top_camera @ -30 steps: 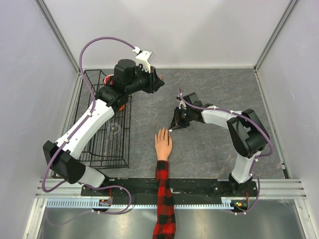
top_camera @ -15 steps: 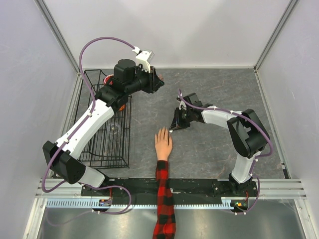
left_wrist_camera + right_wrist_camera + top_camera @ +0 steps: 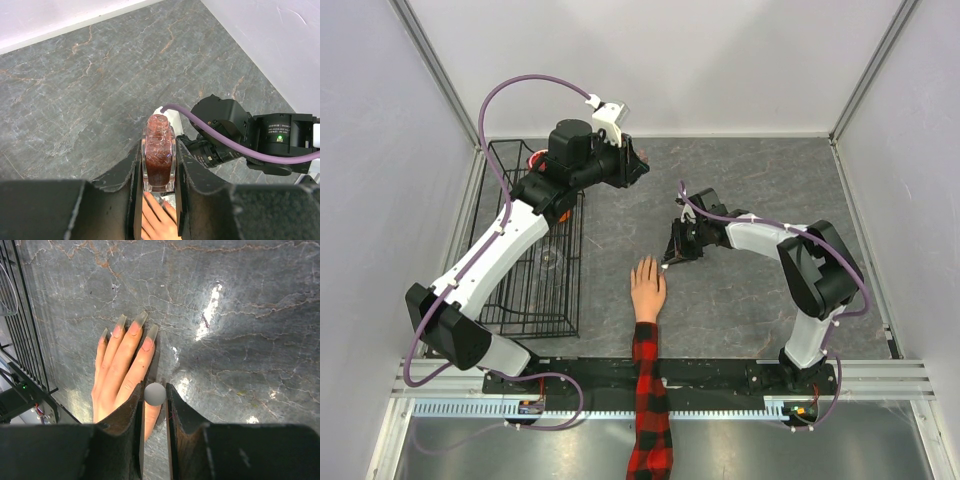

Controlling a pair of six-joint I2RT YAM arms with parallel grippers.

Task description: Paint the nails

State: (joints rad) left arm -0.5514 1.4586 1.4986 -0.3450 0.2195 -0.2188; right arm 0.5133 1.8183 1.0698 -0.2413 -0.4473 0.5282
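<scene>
The mannequin hand (image 3: pixel 647 290) with a red-and-black plaid sleeve (image 3: pixel 648 400) lies palm down at the table's near middle. Its long nails (image 3: pixel 135 327) show in the right wrist view. My right gripper (image 3: pixel 155 394) is shut on the grey round brush cap (image 3: pixel 155 393), directly above the thumb and beside the index finger; it sits just right of the fingertips in the top view (image 3: pixel 672 255). My left gripper (image 3: pixel 159 170) is shut on the open nail polish bottle (image 3: pixel 158 159), holding it high over the table's rear; it also shows in the top view (image 3: pixel 638 165).
A black wire basket (image 3: pixel 535 250) stands at the left with a clear round thing inside. Grey walls close the table on three sides. The right arm (image 3: pixel 260 135) shows to the right of the bottle in the left wrist view.
</scene>
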